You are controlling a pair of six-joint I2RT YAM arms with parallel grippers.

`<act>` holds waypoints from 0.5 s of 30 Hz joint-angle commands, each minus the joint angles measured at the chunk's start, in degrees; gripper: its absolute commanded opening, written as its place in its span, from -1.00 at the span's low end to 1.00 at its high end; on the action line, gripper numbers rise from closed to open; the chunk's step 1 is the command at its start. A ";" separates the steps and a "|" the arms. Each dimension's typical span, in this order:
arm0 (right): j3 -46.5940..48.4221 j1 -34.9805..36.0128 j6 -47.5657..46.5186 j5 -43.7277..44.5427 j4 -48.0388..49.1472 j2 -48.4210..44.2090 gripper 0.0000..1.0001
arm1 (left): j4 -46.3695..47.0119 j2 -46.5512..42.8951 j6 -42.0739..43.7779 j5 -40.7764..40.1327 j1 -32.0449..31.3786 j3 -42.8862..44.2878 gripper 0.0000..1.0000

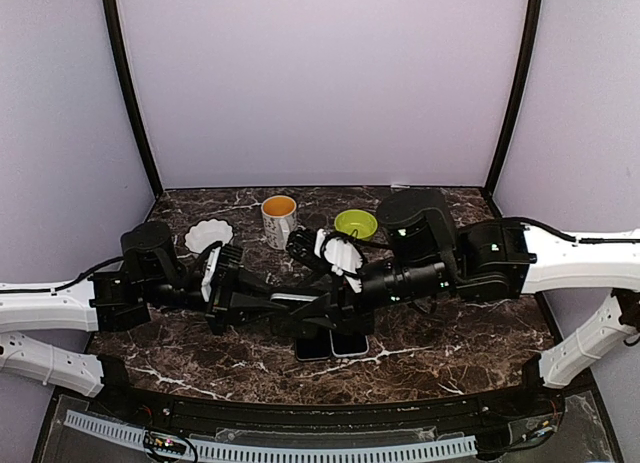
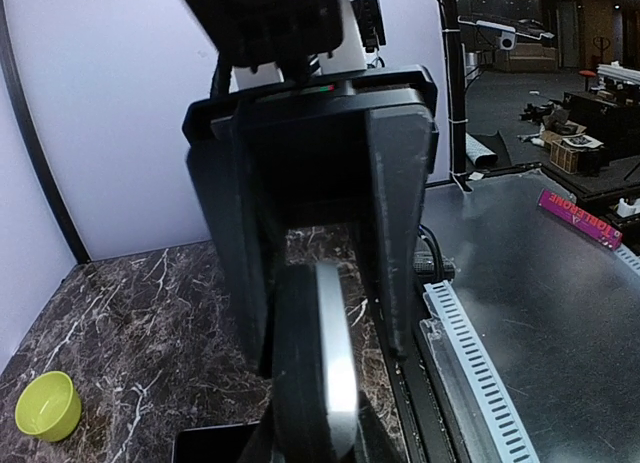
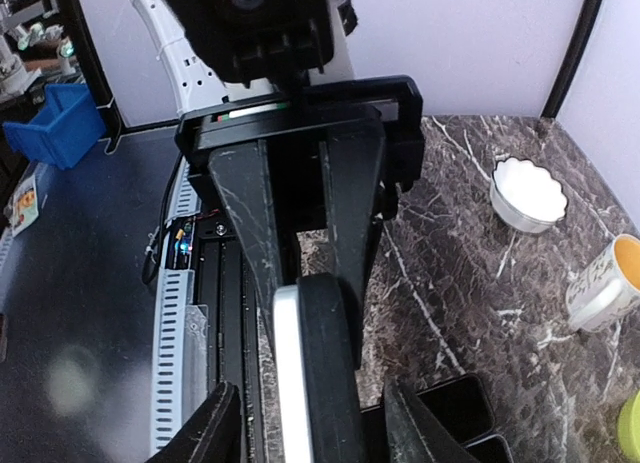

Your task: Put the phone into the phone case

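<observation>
Where both arms meet over the table (image 1: pixel 470 353), top view: left gripper (image 1: pixel 305 308) and right gripper (image 1: pixel 345 295) face each other. Left wrist: phone (image 2: pixel 338 363) and case (image 2: pixel 300 383) edge-on together, pinched by left gripper. Right wrist: right fingers (image 3: pixel 215 428) spread either side.

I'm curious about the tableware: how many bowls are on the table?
2: a white bowl at the back left, and a green bowl right of the mug. The arms may hide more.
</observation>
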 commanded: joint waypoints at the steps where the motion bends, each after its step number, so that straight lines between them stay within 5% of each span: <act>1: 1.97 -0.54 -0.42 -0.79 -0.29 0.50 -0.39 | 2.80 -1.21 1.88 1.23 -0.03 0.28 -1.00; 4: 2.63 -1.01 -0.21 -0.57 -1.33 0.81 -0.54 | 2.73 -1.76 1.92 1.65 -0.06 0.24 -1.00; 7: 2.96 -1.11 -0.25 -1.60 -1.30 0.29 -0.94 | 2.50 -2.25 2.10 2.17 -0.01 0.18 -1.00; 10: 3.00 -1.14 -0.12 -0.93 -0.91 -0.67 -1.00 | 2.17 -2.02 1.65 2.46 0.00 0.42 -1.00; 15: 2.47 -1.19 0.01 -3.34 3.17 -4.23 -1.00 | 2.65 -1.16 0.22 2.79 -0.12 0.56 -0.37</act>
